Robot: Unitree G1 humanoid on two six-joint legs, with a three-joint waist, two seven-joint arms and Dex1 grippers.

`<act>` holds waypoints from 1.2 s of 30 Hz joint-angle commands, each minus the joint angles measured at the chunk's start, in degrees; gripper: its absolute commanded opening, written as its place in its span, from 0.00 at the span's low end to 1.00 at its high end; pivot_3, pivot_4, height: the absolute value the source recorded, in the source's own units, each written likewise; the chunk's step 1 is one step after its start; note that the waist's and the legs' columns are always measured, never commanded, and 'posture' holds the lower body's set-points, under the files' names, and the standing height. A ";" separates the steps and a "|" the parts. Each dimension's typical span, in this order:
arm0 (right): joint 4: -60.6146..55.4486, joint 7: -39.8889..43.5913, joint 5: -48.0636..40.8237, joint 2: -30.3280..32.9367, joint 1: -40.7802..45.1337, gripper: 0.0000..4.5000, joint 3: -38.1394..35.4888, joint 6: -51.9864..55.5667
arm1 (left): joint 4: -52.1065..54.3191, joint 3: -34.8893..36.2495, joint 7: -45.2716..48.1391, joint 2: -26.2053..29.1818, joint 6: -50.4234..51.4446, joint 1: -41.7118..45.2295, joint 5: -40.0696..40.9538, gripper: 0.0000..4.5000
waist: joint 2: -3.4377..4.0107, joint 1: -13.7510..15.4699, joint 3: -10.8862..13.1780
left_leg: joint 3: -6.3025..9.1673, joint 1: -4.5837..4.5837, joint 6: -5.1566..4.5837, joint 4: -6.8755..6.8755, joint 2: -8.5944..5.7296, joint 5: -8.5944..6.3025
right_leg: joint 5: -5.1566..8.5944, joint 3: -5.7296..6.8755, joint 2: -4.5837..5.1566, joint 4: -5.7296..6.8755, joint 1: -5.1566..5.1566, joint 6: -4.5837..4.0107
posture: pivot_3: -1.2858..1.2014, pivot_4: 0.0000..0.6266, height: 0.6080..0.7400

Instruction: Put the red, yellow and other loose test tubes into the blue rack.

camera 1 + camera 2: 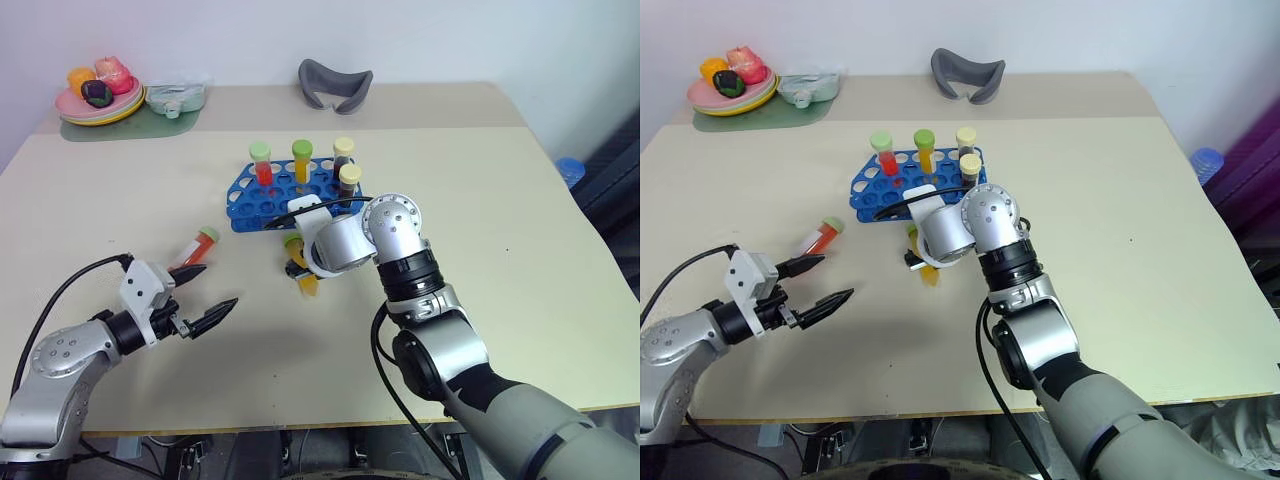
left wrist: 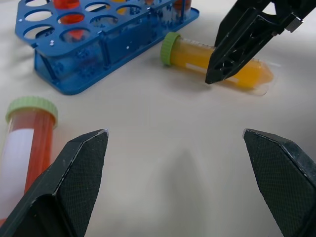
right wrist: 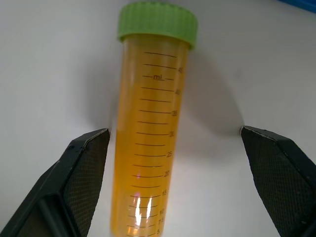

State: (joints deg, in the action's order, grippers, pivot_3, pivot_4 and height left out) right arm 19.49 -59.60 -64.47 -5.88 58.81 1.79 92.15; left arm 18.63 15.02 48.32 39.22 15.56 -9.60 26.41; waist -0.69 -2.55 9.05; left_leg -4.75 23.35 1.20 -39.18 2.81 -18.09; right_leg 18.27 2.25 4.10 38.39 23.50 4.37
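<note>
On the cream table [image 1: 520, 300], the right gripper [image 3: 175, 163] is poised over a loose yellow tube [image 3: 148, 133], fingers spread wide on either side of it.

That green-capped yellow tube lies on its side just in front of the blue rack [image 1: 245, 200], not gripped. Four capped tubes stand upright in the rack. Off to the robot's left, a red tube [image 1: 195, 247] with a green cap lies flat, just beyond the left gripper [image 1: 205, 295], whose fingers also stand wide apart and hold nothing.
</note>
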 commanded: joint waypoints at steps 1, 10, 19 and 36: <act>0.47 -1.31 1.55 0.10 0.21 0.96 0.36 0.35 | 0.32 0.89 0.31 -0.31 -1.98 -0.35 -0.21 1.00 | 0.00 -0.01 0.00 | 0.00 0.00 0.00 0.00 0.00 0.00 | 0.00 0.00 0.00 0.00 0.00 0.00 | 0.52 0.24 0.96; 0.41 0.42 1.65 -0.34 0.42 0.57 0.33 0.35 | 4.65 0.76 -1.86 -0.38 0.32 -0.77 0.52 1.00 | 0.00 -0.05 0.00 | 0.01 0.00 -0.01 0.00 0.01 0.00 | 0.00 0.00 0.01 0.00 0.00 0.00 | 0.52 0.24 0.96; 0.19 2.31 1.76 -0.17 0.67 0.46 0.20 0.35 | 10.05 -0.15 -5.69 0.46 8.11 3.49 2.10 1.00 | 0.00 -0.11 0.00 | 0.02 0.00 -0.01 0.01 0.01 -0.01 | 0.00 0.00 0.00 -0.02 0.00 0.00 | 0.52 0.24 0.96; -8.46 14.17 -1.38 4.24 2.78 0.21 5.24 0.35 | 12.11 -0.22 -6.38 0.57 11.65 3.87 2.05 1.00 | 0.05 -0.17 0.03 | 0.02 0.02 0.00 0.02 0.02 0.00 | 0.00 0.00 -0.01 -0.05 0.02 0.00 | 0.52 0.24 0.96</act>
State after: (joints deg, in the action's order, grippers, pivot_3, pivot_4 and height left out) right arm 16.45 -49.91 -63.13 -2.31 58.99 5.38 92.14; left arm 28.42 14.15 41.53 39.26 28.17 -5.22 28.17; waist -0.64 -2.72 9.09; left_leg -4.74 23.41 1.19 -39.16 2.82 -18.09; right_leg 18.27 2.25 4.08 38.33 23.56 4.37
